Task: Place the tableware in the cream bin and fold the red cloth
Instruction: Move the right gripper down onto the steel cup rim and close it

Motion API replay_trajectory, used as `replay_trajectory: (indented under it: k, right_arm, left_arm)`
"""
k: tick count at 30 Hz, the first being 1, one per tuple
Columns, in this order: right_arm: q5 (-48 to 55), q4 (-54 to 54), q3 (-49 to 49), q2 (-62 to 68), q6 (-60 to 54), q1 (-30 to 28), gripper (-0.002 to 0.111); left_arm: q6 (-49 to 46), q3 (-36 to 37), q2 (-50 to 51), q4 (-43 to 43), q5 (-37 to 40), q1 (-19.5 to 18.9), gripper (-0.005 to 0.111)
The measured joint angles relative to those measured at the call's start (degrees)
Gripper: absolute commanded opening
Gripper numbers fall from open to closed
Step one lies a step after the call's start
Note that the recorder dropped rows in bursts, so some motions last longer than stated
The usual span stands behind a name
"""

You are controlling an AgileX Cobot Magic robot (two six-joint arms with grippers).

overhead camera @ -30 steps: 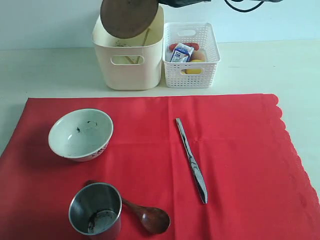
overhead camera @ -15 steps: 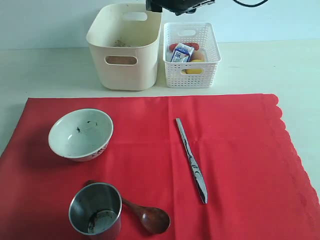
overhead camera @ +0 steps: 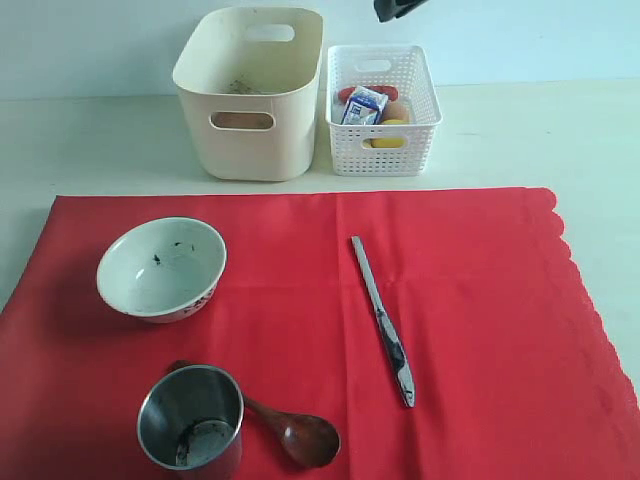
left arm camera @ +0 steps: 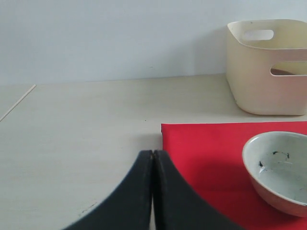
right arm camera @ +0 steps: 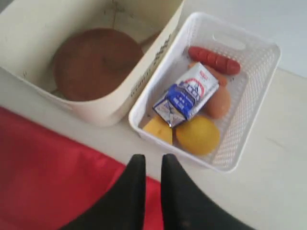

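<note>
The cream bin [overhead camera: 250,100] stands behind the red cloth [overhead camera: 480,300], and the brown plate [right arm camera: 96,62] lies flat inside it. On the cloth are the white speckled bowl [overhead camera: 160,268], the steel cup [overhead camera: 190,418], the dark wooden spoon [overhead camera: 300,435] and the silver knife [overhead camera: 383,320]. My right gripper [right arm camera: 149,158] hovers high over the cloth's far edge, near the white basket; it is shut to a narrow slit and holds nothing. The left gripper [left arm camera: 152,153] is shut and empty, well above the table and pointing nearly level towards the cloth's far left corner [left arm camera: 206,153], with the bowl [left arm camera: 280,167] nearby.
A white perforated basket [overhead camera: 383,110] stands right of the bin and holds a milk carton [right arm camera: 184,96], a lemon [right arm camera: 197,135], a sausage [right arm camera: 213,60] and an egg [right arm camera: 218,103]. The cloth's scalloped edge [overhead camera: 590,310] is at the right.
The brown plate, held tilted over the bin a second ago, now lies inside it. The right gripper let it go, closed again and moved up and to the right.
</note>
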State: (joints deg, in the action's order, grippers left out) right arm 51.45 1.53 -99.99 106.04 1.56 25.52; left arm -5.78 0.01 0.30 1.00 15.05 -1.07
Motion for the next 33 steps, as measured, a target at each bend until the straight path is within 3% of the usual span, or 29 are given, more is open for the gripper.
replay_trajectory:
  k: [5, 10, 17, 26, 29, 33]
  right_arm:
    - [4.56, -0.34, 1.30, -2.35, -1.01, 0.00, 0.000]
    - [4.01, -5.22, 8.77, -6.00, -3.56, 0.00, 0.000]
    - [1.89, -22.60, 21.94, -9.54, -15.07, 0.63, 0.000]
    - [-0.85, -26.67, 30.02, -9.75, -18.76, 11.49, 0.001]
    - [-1.40, -26.76, 30.69, -9.75, -18.78, 15.28, 0.008]
    - [-2.93, -26.76, 30.74, -9.64, -18.03, 20.32, 0.027]
  left_arm:
    - [0.00, 0.00, 0.00, 0.00, 0.00, 0.00, 0.003]
    - [0.00, 0.00, 0.00, 0.00, 0.00, 0.00, 0.003]
    - [0.00, 0.00, 0.00, 0.00, 0.00, 0.00, 0.003]
    - [0.00, 0.00, 0.00, 0.00, 0.00, 0.00, 0.003]
    - [0.00, 0.00, 0.00, 0.00, 0.00, 0.00, 0.003]
    - [0.00, 0.00, 0.00, 0.00, 0.00, 0.00, 0.003]
